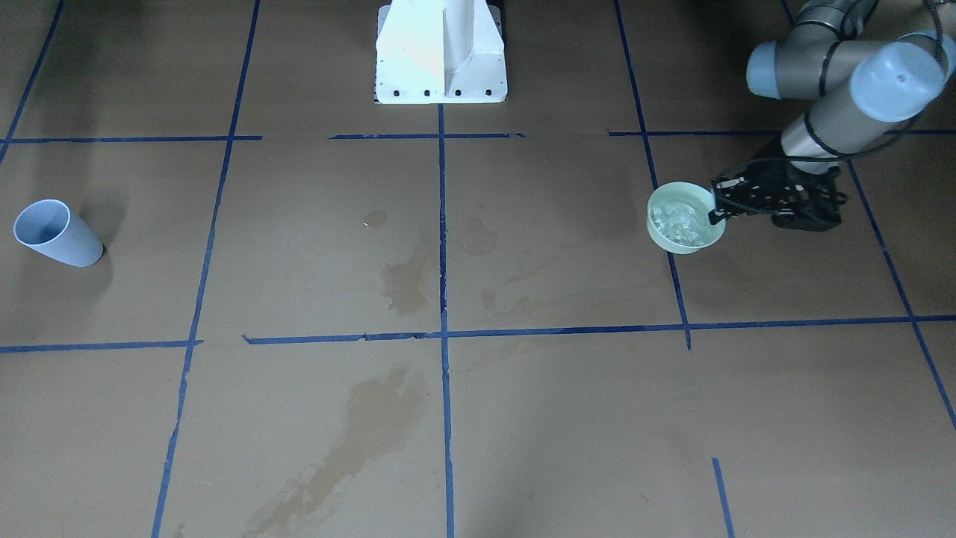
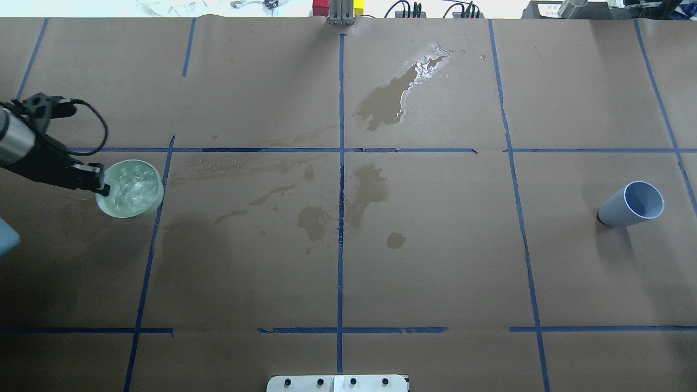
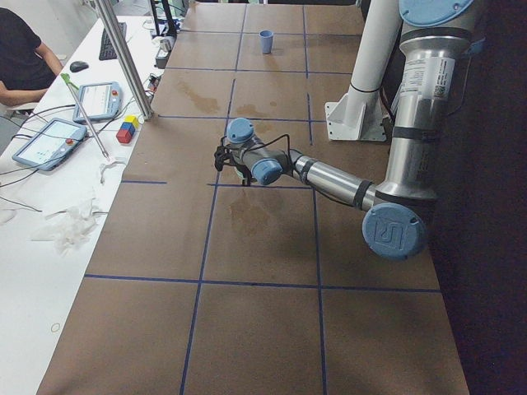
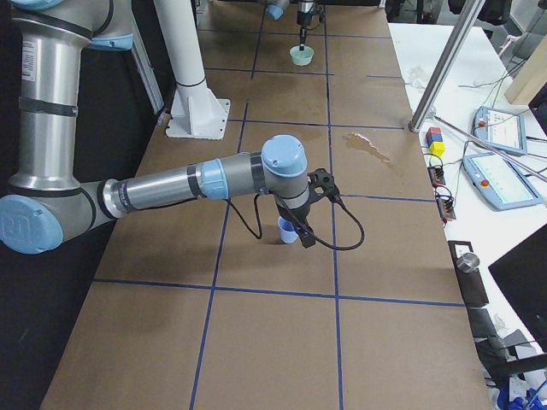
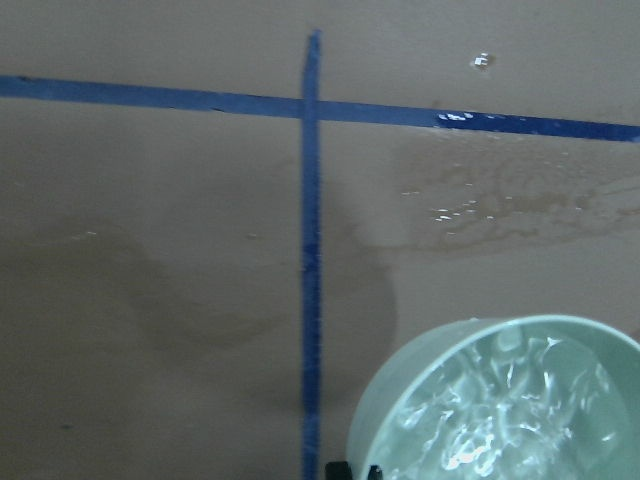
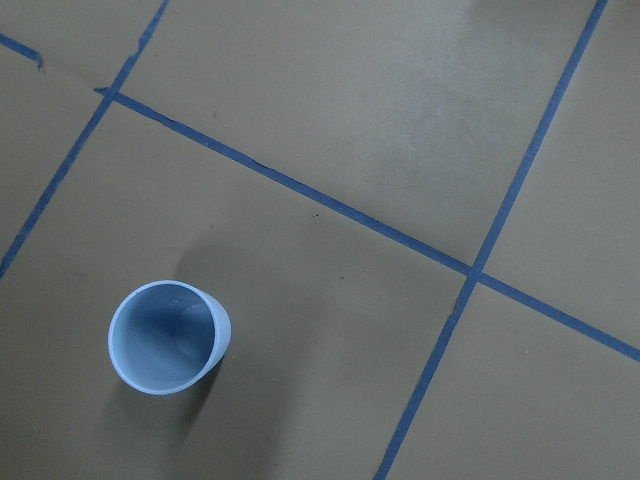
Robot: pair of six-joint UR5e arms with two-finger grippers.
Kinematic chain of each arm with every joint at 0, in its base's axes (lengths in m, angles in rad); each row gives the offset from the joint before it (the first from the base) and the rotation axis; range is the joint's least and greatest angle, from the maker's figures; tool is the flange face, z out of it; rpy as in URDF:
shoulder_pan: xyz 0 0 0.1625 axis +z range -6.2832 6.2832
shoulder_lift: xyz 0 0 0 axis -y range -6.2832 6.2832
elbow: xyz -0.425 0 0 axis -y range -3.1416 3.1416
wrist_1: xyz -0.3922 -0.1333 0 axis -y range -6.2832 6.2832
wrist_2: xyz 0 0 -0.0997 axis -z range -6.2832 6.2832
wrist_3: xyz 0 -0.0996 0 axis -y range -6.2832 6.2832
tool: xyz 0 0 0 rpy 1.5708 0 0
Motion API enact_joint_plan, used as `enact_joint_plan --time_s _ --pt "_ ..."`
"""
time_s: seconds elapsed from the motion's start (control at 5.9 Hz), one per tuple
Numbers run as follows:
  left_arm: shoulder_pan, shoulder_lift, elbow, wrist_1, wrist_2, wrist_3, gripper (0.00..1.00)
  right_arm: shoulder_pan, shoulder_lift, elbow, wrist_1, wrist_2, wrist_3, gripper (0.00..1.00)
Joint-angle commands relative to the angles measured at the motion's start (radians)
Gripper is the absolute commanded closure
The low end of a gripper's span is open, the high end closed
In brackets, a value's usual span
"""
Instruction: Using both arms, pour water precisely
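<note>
A pale green cup [image 1: 686, 218] [image 2: 130, 189] holds rippling water [image 1: 676, 222] [image 5: 500, 410]. My left gripper [image 1: 718, 211] [image 2: 102, 184] is shut on the cup's rim, holding it upright near a blue tape line on the left side of the table. A light blue cup [image 2: 631, 204] [image 1: 56, 233] stands alone on the right side; in the right wrist view this blue cup [image 6: 165, 338] looks empty from above. My right gripper [image 4: 297, 227] shows only in the exterior right view, near the blue cup [image 4: 286, 231]; it is open.
Wet stains mark the brown paper [image 2: 389, 98] [image 2: 370, 190] [image 1: 373, 426]. The white pedestal [image 1: 441, 52] stands at the robot's side. A desk with tablets, coloured blocks [image 3: 128, 129] and a seated person [image 3: 25, 58] runs along the far edge.
</note>
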Motion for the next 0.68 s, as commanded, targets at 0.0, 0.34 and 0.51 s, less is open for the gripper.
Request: enact_joint_plan --time_s 0.0,0.34,0.51 --pt "-0.086 0.024 0.088 -0.002 -0.049 0.175 1.0 0.0 0.0 0.004 0.0 0.001 0.002 0.0" --pt "-0.133 0.03 0.192 -0.002 -0.097 0.312 1.0 0.0 0.0 0.011 -0.001 0.001 0.008 0.0" --pt "-0.133 0.047 0.2 -0.008 -0.099 0.314 1.0 0.0 0.0 0.011 0.0 0.001 0.011 0.0"
